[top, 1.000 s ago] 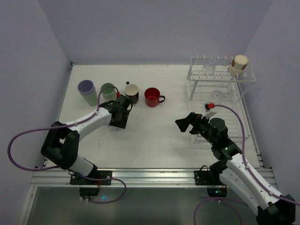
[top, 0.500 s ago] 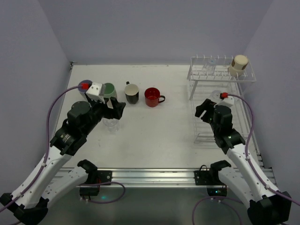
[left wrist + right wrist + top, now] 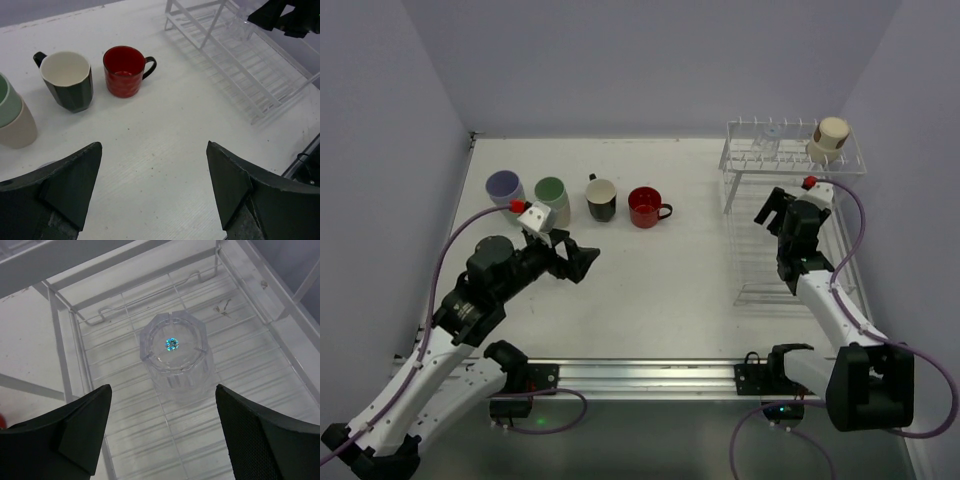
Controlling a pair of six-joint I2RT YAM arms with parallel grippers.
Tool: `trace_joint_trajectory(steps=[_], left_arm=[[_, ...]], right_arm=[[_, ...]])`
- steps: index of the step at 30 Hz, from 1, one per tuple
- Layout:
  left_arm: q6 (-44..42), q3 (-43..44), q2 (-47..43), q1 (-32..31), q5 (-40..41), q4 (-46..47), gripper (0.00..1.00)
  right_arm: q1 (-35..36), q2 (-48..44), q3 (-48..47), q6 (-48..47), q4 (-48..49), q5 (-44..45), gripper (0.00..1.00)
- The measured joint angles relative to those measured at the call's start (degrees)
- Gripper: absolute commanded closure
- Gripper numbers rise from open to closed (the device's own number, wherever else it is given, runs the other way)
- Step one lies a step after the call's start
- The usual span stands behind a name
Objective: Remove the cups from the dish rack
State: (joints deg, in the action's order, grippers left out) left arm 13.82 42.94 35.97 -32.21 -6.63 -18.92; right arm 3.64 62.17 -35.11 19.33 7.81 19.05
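The left pincer (image 3: 576, 262), spread wide and empty, has been lifted high above the table. The right pincer (image 3: 772, 207), also wide, has been moved farther over the lower tier of the dish rack (image 3: 760, 292), above a clear glass (image 3: 175, 357); a beige tumbler (image 3: 829, 138) is seen on the top tier.

Soft, even overhead light washes the white table (image 3: 660, 280), leaving only faint, short shadows beside the red mug (image 3: 124, 70) and black mug (image 3: 67, 82). The dish rack (image 3: 250, 75) nearly dissolves against the pale surface. A blue-green glint sparks on the clear glass (image 3: 175, 360); the near foreground of both wrist views falls dark and slightly soft.
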Motion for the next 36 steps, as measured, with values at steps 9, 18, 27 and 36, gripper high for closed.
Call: trace_joint_trajectory(steps=[9,18,27,36], left_arm=[[0.0,-0.1,-4.9,-3.0,-2.5,1.3,0.10],[0.0,-0.3,-6.1,-6.1,-3.0,1.3,0.10],[0.0,-0.4,-6.5,-6.3,-3.0,1.3,0.10],[0.0,-0.5,-5.4,-6.5,-3.0,1.3,0.11]], right_arm=[[-3.0,7.2,0.9,-5.6,9.3,-2.5,0.11],[-3.2,12.5,-0.1,-9.9,12.5,-4.9,0.16],[-3.2,18.7,-2.4,-10.5,12.2,-3.4,0.07],[-3.2,23.7,-8.9,-10.1,8.8,0.0,0.40]])
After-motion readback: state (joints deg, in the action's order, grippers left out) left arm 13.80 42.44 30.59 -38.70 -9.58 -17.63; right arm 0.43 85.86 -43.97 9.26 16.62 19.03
